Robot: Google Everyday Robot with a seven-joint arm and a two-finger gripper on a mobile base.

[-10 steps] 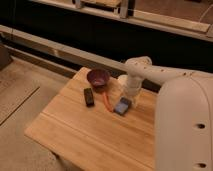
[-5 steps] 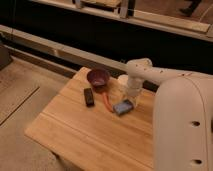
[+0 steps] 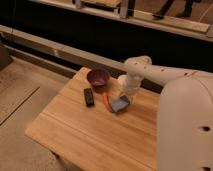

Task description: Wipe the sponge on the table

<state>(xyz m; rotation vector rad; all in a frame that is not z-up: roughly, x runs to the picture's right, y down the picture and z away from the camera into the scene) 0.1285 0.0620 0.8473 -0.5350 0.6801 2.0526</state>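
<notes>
The blue-grey sponge (image 3: 119, 104) lies on the light wooden table (image 3: 85, 135), right of the middle near the far side. My gripper (image 3: 126, 99) comes down from the white arm and hangs above the sponge's far right end, not touching it. The arm reaches in from the right and covers the table's right part.
A purple bowl (image 3: 98, 77) stands at the far edge of the table. A black narrow block (image 3: 88, 96) lies left of the sponge, and a thin orange-red stick (image 3: 106, 102) lies just beside the sponge's left edge. A dark wall and ledge run behind the table.
The sponge and gripper have shifted slightly left and forward across the table; the sponge now lies a bit more slanted. Bowl, black block and stick have not moved.
</notes>
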